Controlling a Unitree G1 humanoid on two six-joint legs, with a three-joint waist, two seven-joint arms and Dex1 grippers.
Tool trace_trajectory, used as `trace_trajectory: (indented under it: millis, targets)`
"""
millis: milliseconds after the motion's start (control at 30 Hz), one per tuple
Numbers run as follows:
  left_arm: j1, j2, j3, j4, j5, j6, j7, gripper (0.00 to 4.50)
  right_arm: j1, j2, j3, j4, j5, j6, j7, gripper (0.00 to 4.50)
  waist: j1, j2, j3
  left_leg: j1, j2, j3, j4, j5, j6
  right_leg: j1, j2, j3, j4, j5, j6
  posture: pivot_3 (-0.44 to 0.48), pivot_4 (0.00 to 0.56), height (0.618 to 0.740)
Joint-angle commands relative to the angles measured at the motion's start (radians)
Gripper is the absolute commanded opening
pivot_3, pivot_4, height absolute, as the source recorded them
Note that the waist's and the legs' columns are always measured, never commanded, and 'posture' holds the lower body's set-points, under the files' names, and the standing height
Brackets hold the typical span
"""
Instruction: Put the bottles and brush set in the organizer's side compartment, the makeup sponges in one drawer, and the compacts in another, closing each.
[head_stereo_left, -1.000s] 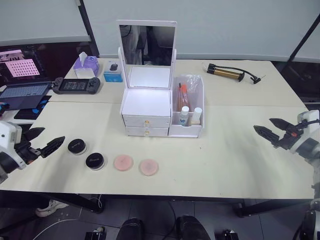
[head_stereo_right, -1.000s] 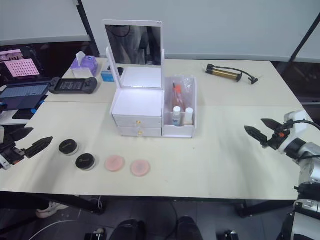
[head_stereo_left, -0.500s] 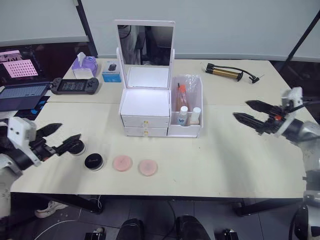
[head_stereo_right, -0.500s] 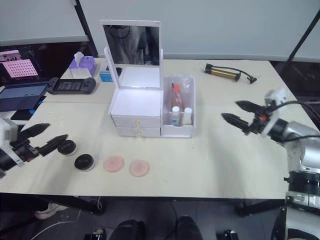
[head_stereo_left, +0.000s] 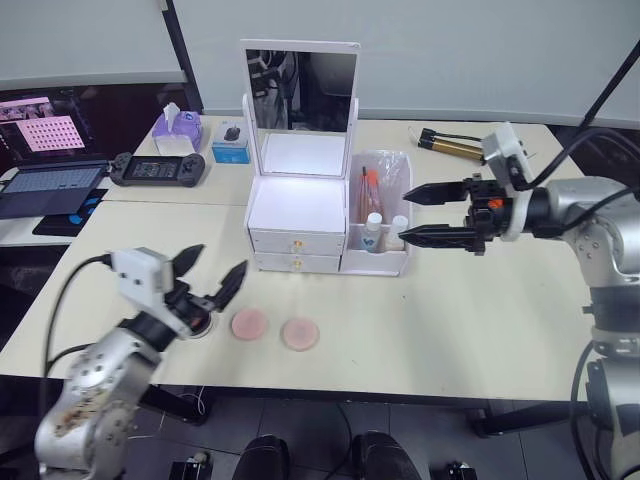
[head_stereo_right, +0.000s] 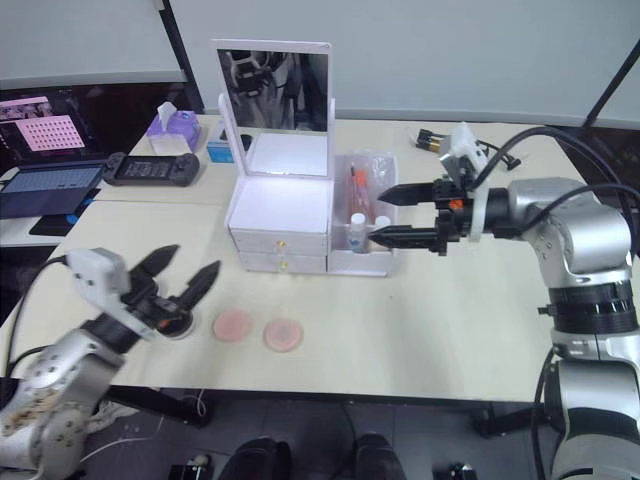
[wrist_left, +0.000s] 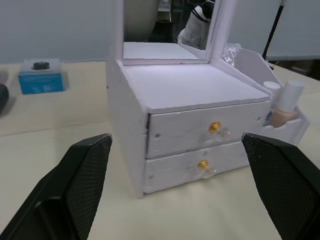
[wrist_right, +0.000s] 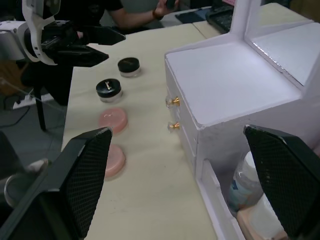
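Your left end effector (wrist_left: 177, 200), fingers spread wide, faces the organizer (wrist_left: 190, 112) and its two shut gold-knobbed drawers on the counter (wrist_left: 60, 130).

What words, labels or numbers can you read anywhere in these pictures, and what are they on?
No text can be read.
Round black jar lids: a small gold mark on each, too small to read.
Clear bottle's teal label: print too small to read.
Small blue box: no legible print.
Pink grid on the screen: only a pattern, no readable characters.

two sponges (head_stereo_left: 249, 323), two bottles (head_stereo_left: 373, 232)
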Motion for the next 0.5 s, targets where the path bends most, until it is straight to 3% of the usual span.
trace_trajectory:
  millis: [33, 500]
  targets:
    - [-0.035, -0.058, -0.14, -0.055, 0.088, -0.004, 0.102, 4.48, -0.04, 0.003, 0.033, -0.007, -0.038, -0.04, 0.029, 4.5, 0.0, 0.0, 0.0, 0.0, 0.0, 0.0, 0.0, 0.0, 0.0, 0.0, 0.0, 0.0, 0.0, 0.0, 0.0, 0.0, 0.15, 0.732]
    - [-0.102, -0.241, -0.411, 0.208, 0.434, -0.226, 0.258, 4.48, -0.005, -0.028, -0.029, -0.163, -0.001, 0.039, -0.018, 4.5, 0.001, 0.0, 0.0, -0.001, -0.001, -0.002, 0.001, 0.0, 0.001, 0.0, 0.0, 0.0, -0.001, 0.0, 0.0, 0.0, 0.15, 0.732]
